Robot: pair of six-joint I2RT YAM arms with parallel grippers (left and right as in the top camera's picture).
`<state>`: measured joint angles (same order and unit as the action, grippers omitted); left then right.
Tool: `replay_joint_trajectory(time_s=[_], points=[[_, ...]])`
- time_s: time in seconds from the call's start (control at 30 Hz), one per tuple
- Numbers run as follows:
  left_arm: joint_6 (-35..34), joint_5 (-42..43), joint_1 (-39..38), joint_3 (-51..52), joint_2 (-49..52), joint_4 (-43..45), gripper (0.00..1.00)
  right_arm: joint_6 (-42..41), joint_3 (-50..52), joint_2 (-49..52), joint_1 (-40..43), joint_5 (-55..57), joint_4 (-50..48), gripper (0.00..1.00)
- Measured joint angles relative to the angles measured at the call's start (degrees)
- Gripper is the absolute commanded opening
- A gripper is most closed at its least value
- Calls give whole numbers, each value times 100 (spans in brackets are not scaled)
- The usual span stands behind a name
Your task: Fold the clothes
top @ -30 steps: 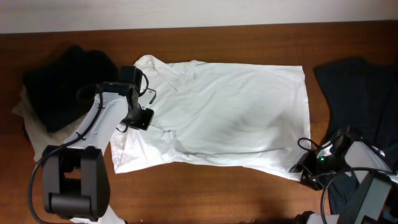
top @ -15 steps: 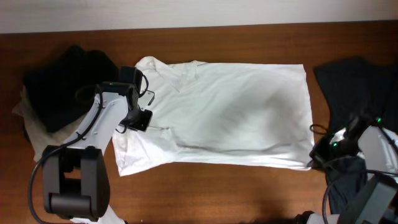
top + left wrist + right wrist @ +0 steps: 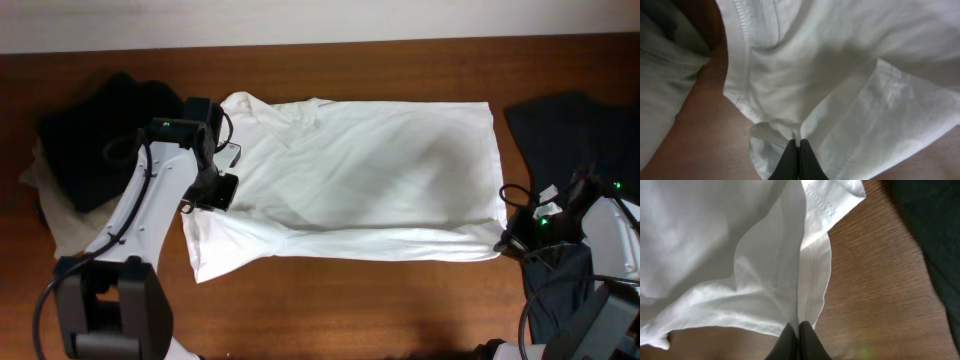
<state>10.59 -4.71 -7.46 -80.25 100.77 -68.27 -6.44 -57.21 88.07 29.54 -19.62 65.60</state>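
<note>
Left wrist view shows us the left gripper (image 3: pixel 799 145) with its jaws pressed together on a pinch of white fabric, a fold of the white shirt (image 3: pixel 370 170) gathered by a sleeve seam. On the right wrist view we see the right gripper (image 3: pixel 799 326) with its jaws likewise closed, pinching the hemmed edge of the same shirt at a corner, with bare wood just beside it.

From overhead we find the shirt spread wide across the middle of the surface (image 3: pixel 350 305), collar toward the left arm and hem toward the right arm. The left arm grips it at the sleeve on the robot's side, the right arm at the hem corner on that same side.

Beyond the left arm, a black garment (image 3: pixel 110 130) lies heaped on a beige garment (image 3: pixel 50 215) at the surface's left end. At the right end a slate-blue garment (image 3: pixel 570 135) lies just apart from the shirt, partly under the right arm.
</note>
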Motion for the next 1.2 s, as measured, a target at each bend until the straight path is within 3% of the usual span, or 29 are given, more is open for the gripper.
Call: replay_joint_trajectory(time_s=[0.1, 0.17, 0.3, 0.63, 0.77, 0.93, 0.97, 1.0, 1.07, 1.17, 1.2], points=[[-20, -28, 0, 0, -306, -201, 0, 195, 0, 0, 0, -225, -72, 4], [-87, -28, 0, 0, -348, -240, 0, 656, 0, 0, 0, -1088, -299, 4], [-275, -232, 68, 0, -382, -155, 0, 83, 0, 0, 0, -1117, -662, 4], [-516, -122, 304, -17, -789, 1447, 0, 170, -2, 0, -2, -1698, -2481, 4], [-520, 35, 304, 15, -713, 1665, 0, 168, 0, 2, -459, -1779, -3123, 5], [-485, 160, 304, 37, -26, 2371, 11, 83, 0, 439, -822, -1491, -4260, 6], [-481, 160, 304, 44, 22, 2435, 12, 28, 0, 511, -824, -1484, -4378, 12], [-479, 170, 304, 48, 28, 2483, 17, -26, 0, 551, -824, -1473, -4476, 45], [-461, 173, 304, 48, 28, 2514, 39, -133, 0, 553, -822, -1471, -4494, 51], [-437, 105, 304, 50, 28, 2286, 48, -195, -7, 553, -721, -1475, -4059, 52], [-442, 83, 304, 42, 28, 1974, 51, -234, -70, 553, -560, -1467, -3510, 51]])
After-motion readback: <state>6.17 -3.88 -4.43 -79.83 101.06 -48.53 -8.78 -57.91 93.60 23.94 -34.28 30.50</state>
